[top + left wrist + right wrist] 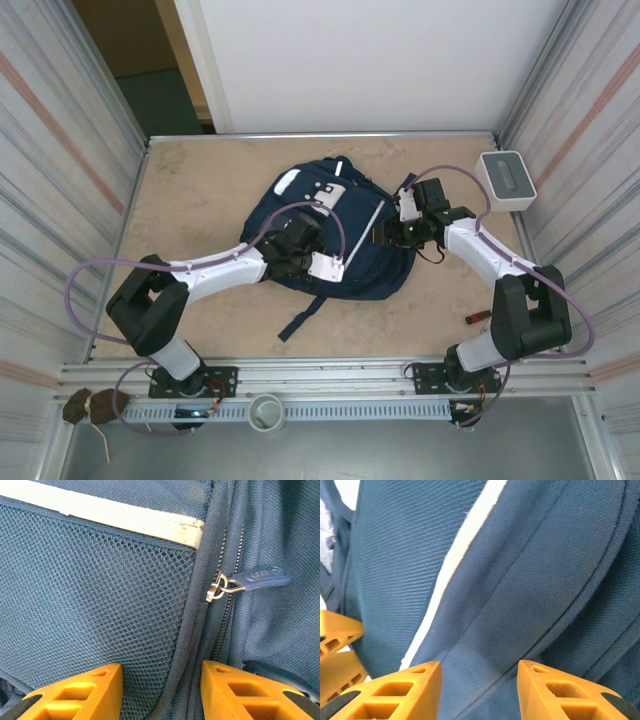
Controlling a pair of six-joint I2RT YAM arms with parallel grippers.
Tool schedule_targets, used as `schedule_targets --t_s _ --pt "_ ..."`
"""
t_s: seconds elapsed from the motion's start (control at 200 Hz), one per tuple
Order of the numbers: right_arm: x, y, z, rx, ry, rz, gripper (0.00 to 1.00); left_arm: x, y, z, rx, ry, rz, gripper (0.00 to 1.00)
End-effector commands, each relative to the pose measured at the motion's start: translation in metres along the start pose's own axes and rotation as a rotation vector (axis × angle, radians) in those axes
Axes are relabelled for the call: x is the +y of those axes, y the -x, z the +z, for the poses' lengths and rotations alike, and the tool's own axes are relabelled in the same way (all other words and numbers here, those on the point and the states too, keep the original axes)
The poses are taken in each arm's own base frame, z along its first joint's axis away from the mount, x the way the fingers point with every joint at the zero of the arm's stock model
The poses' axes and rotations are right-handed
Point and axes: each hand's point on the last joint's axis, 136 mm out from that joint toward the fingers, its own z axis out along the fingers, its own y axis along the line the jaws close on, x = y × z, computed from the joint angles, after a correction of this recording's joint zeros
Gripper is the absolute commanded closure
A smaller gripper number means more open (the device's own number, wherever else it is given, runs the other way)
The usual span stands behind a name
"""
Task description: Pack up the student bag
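A beige, marbled table [190,200] sits between ribbed metal walls [60,150], a white panel [380,60] along its far edge.

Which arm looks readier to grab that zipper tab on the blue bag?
Probably the left. Its open pincer sits close to the zipper tab on the student bag; the right pincer faces plain striped fabric.

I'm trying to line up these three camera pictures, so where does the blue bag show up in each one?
Top external: bag lies at the middle of the table.
Left wrist: its mesh and zipper spread just beyond the left hand.
Right wrist: its navy fabric spreads beyond the right hand.
Shared landmark: a white stripe, also in left wrist and right wrist; whether it is the same stripe is unclear.
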Motion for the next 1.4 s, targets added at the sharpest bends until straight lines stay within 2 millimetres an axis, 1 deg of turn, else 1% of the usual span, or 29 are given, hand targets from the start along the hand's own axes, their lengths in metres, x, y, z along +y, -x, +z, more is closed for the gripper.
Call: schedule_targets --t_s 0.0,0.125,0.225,0.331,0.446,0.531,0.581,0.631,0.671,0.726,0.832,0.942,1.052,1.172,1.293,1.393 --pt "0.005 0.013 0.002 -0.019 0.017 -0.014 0.58 0.012 0.008 -0.001 -0.026 -0.005 -0.019 0.54" --pt "0.002 0.013 0.001 -0.023 0.006 -0.016 0.58 0.009 0.018 -0.014 -0.094 -0.033 -0.033 0.42" --pt "-0.001 0.014 0.0 -0.026 0.003 -0.013 0.58 0.011 0.019 -0.025 -0.129 -0.04 -0.05 0.38" --pt "-0.002 0.013 0.0 -0.022 0.004 -0.012 0.58 0.013 0.015 -0.027 -0.131 -0.042 -0.061 0.36" --pt "-0.002 0.013 0.001 -0.021 0.004 -0.014 0.58 0.013 0.01 -0.024 -0.119 -0.055 -0.065 0.36" --pt "-0.003 0.013 0.002 -0.018 0.004 -0.013 0.58 0.013 0.011 -0.022 -0.128 -0.065 -0.066 0.36" --pt "-0.003 0.012 0.003 -0.017 0.006 -0.013 0.58 0.015 0.011 -0.019 -0.127 -0.063 -0.064 0.38" --pt "-0.003 0.012 0.003 -0.015 0.006 -0.011 0.58 0.015 0.011 -0.017 -0.125 -0.067 -0.063 0.43" --pt "-0.003 0.011 0.003 -0.014 0.006 -0.011 0.58 0.014 0.01 -0.014 -0.121 -0.077 -0.061 0.44" --pt "-0.004 0.011 0.003 -0.013 0.004 -0.01 0.58 0.015 0.008 -0.009 -0.103 -0.081 -0.057 0.44" --pt "-0.004 0.012 0.003 -0.017 0.003 -0.008 0.58 0.01 0.002 0.0 -0.071 -0.104 -0.046 0.43" --pt "-0.002 0.017 0.007 -0.021 0.021 0.003 0.58 0.01 -0.004 0.01 -0.036 -0.1 -0.032 0.41" --pt "0.001 0.026 0.016 -0.025 0.046 0.017 0.58 0.012 0.0 0.019 -0.027 -0.078 -0.011 0.49" --pt "0.006 0.039 0.019 -0.036 0.066 0.021 0.58 0.012 0.013 0.021 -0.056 -0.067 -0.023 0.64" --pt "0.01 0.051 0.009 -0.064 0.056 0.006 0.58 0.012 0.026 0.016 -0.118 -0.067 -0.086 0.76" --pt "0.006 0.052 -0.005 -0.091 0.011 -0.006 0.58 0.015 0.034 0.009 -0.172 -0.059 -0.162 0.86"
